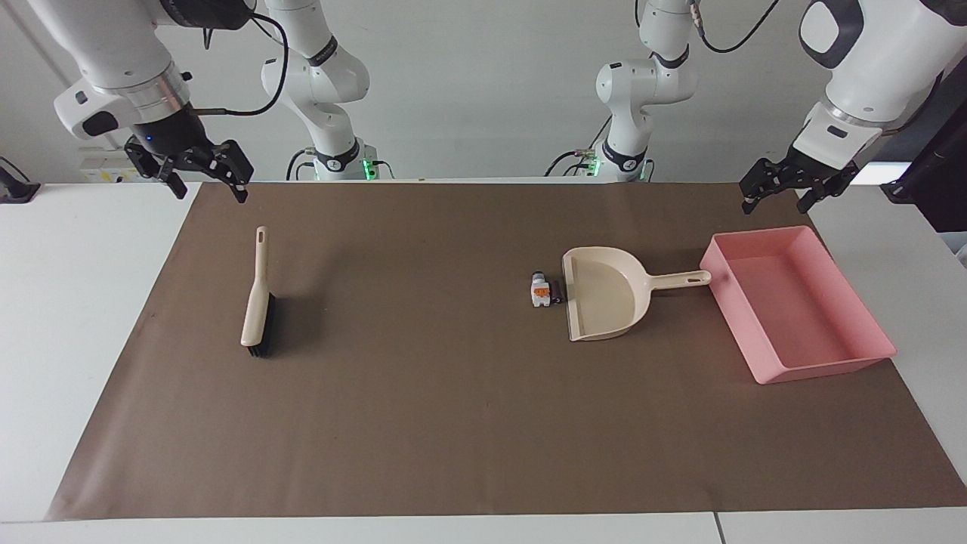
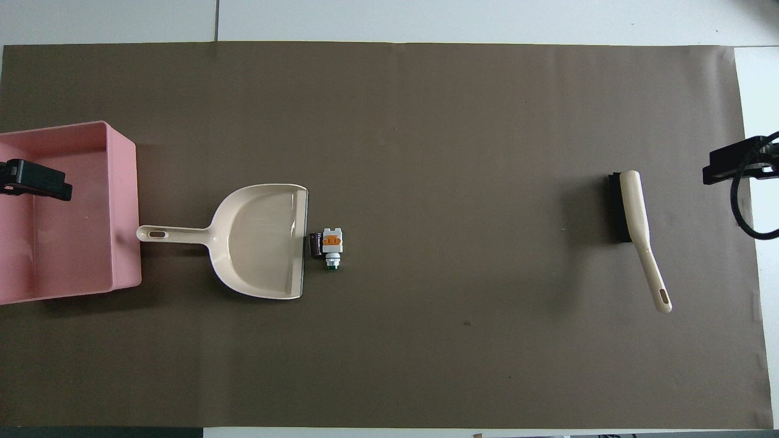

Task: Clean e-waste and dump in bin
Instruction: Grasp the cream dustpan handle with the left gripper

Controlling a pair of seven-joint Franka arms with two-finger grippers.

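Two grippers: left gripper [image 1: 799,187] and right gripper [image 1: 202,172], both raised over the mat's left and right ends, jaws apart, empty.
E-waste: tiny white-and-orange electronic part [image 1: 541,290], mid-mat, touching beige plastic dustpan [image 1: 602,304] mouth.
Bin: shallow pink plastic tray [image 1: 797,304], beside dustpan handle.
Brush: beige-handled black-bristled brush [image 1: 257,302], long axis toward robots, right arm nearer.

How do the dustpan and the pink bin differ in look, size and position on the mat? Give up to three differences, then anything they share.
The dustpan is beige with a handle; the bin is pink and has none. The bin is larger and deeper than the dustpan. The e-waste lies at the dustpan's open lip, while the bin sits toward the left arm's end. Both are empty and rest on the mat.
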